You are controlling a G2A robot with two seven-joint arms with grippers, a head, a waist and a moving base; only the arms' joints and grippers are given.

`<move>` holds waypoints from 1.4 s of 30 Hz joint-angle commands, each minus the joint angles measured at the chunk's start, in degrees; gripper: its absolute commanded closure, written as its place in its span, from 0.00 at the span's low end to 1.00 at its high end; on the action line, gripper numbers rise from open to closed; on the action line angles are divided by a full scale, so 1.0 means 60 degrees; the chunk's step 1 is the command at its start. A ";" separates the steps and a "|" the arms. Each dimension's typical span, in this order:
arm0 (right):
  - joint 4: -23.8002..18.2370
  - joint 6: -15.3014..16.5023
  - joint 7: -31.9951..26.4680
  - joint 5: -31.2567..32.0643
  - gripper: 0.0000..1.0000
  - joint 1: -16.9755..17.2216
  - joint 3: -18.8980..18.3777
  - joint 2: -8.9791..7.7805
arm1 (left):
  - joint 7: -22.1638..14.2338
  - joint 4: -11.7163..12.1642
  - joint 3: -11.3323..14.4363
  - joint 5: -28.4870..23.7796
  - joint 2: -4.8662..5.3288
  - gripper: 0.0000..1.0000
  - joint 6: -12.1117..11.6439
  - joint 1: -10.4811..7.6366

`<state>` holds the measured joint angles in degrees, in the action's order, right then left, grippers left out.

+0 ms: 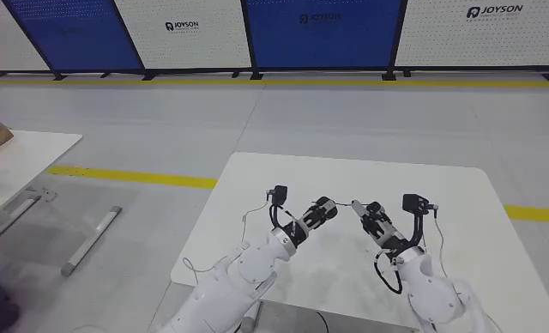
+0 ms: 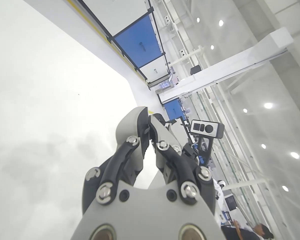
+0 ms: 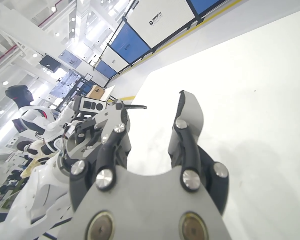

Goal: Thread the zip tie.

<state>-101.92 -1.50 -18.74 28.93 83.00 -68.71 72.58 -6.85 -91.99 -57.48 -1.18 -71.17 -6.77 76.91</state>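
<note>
Close in, from seven o'clock, the left pincer hangs above the mid-worktop, clamped shut on the zip tie. The tie's free end pokes out toward three o'clock. The right pincer, in from five o'clock, is spread wide with that tip just beside one finger. I'd say this is the line-up before threading. Next, the right must square up and close on the tail.

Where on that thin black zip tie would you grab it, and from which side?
Probably the free end of the thin black plastic zip tie, approached from the side of the open right end effector. Its other end is clamped in the shut left end effector, and the straight strip juts out toward the right one.
</note>
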 commanded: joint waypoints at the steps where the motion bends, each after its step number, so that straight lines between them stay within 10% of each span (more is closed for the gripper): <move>1: 0.0006 0.0006 0.0011 -0.0011 0.81 -0.0006 -0.0001 0.0002 | -0.0048 -0.0018 -0.0005 0.0025 0.0001 1.00 -0.0109 0.0016; 3: 0.0011 0.0009 0.0025 -0.0021 1.00 -0.0016 -0.0005 0.0005 | -0.0113 -0.0059 -0.0001 0.0074 0.0006 1.00 -0.0268 0.0039; 26: 0.0038 0.0500 -0.0566 -0.0316 1.00 -0.0079 -0.0087 -0.0033 | -0.0515 -0.0184 0.0046 0.0257 0.0012 1.00 -0.1008 0.0146; 27: 0.0035 0.0479 -0.0582 -0.0317 0.89 -0.0086 -0.0085 -0.0034 | -0.0469 -0.0174 0.0023 0.0237 0.0012 1.00 -0.0971 0.0152; 30: 0.0029 0.0577 -0.0586 -0.0363 0.11 -0.0089 -0.0072 -0.0035 | -0.0371 -0.0130 -0.0026 0.0199 0.0007 1.00 -0.0767 0.0143; 42: 0.0041 0.0859 -0.0229 -0.0415 0.58 0.0119 -0.0245 -0.0068 | -0.0200 -0.0028 0.0004 0.0146 -0.0038 1.00 -0.0565 0.0097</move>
<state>-101.67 3.63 -20.38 26.39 83.63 -70.13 72.18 -8.12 -92.16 -57.47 -0.34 -71.38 -10.19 77.50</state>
